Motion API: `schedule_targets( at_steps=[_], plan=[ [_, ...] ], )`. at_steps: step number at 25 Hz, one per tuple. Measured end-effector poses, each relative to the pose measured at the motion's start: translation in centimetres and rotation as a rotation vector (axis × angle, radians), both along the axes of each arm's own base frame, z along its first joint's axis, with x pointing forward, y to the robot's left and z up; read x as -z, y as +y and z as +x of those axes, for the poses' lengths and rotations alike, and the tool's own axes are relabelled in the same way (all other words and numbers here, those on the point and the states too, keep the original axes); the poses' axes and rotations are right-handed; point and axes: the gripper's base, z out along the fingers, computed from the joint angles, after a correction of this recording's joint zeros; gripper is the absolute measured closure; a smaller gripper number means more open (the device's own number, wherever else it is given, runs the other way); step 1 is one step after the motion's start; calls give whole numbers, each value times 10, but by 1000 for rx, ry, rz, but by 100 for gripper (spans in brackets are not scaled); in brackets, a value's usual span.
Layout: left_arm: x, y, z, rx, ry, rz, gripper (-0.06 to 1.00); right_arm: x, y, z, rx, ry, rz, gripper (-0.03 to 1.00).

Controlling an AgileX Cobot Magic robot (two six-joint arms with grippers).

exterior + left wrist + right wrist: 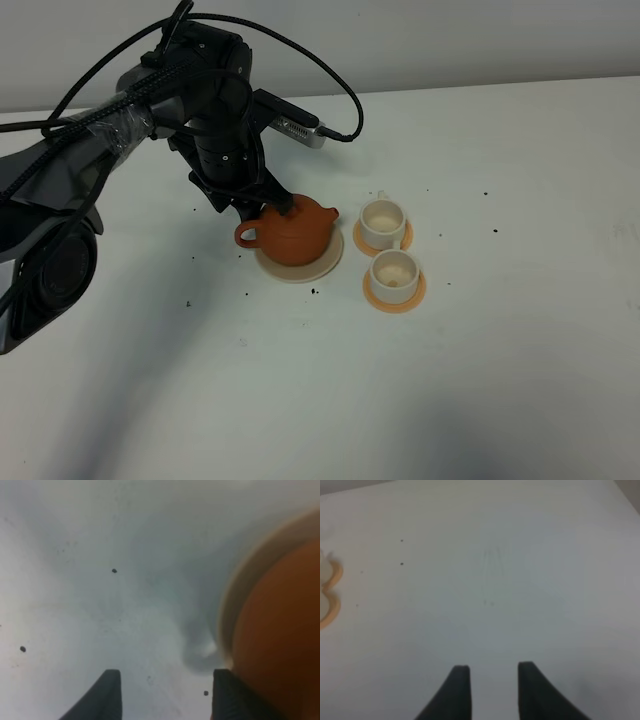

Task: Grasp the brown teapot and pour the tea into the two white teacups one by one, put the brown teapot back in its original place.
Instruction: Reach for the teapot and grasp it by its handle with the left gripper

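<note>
- Teapot (292,236): upright on the cream saucer (318,270), left of centre on the tabletop (480,400); loop handle to the left, spout to the right toward the cups.
- Left fingers (110,696): released and spread wide, low at the far-left side of the pot. In the wrist view one finger lies just beside the pot's body, with bare tabletop in the gap and nothing grasped.
- Risk, judged: the pot sits outside the gap, so closing here would catch nothing or shove it off the saucer. A shallow hold on the small handle could let the pot tip or the lid slide when it is tilted.
- Cups: far cup (382,222) and near cup (394,272), each on an orange coaster (420,295), just right of the saucer and close to each other. Whether they hold tea cannot be told.
- Obstruction, judged: the far cup stands near the spout, so a swing of the pot could knock it.
- Right fingers (460,692): clenched, holding nothing, over bare tabletop well right of the coasters.
- Dark specks (494,231): scattered over the tabletop.
</note>
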Motion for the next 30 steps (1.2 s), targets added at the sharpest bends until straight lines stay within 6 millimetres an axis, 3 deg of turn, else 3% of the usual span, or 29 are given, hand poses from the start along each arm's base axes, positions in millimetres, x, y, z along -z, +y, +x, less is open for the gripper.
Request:
schedule_targets(
  at_steps=[13,22,30],
  plan=[
    [-2,-1,-1,-19,1,-19,52,0,0,0,0,0,0,72],
    [-16,-3,-3,-30,-16,-55,52,0,0,0,0,0,0,72],
    [-8,0,-8,-34,16,-35,52,0,0,0,1,0,0,72]
  ],
)
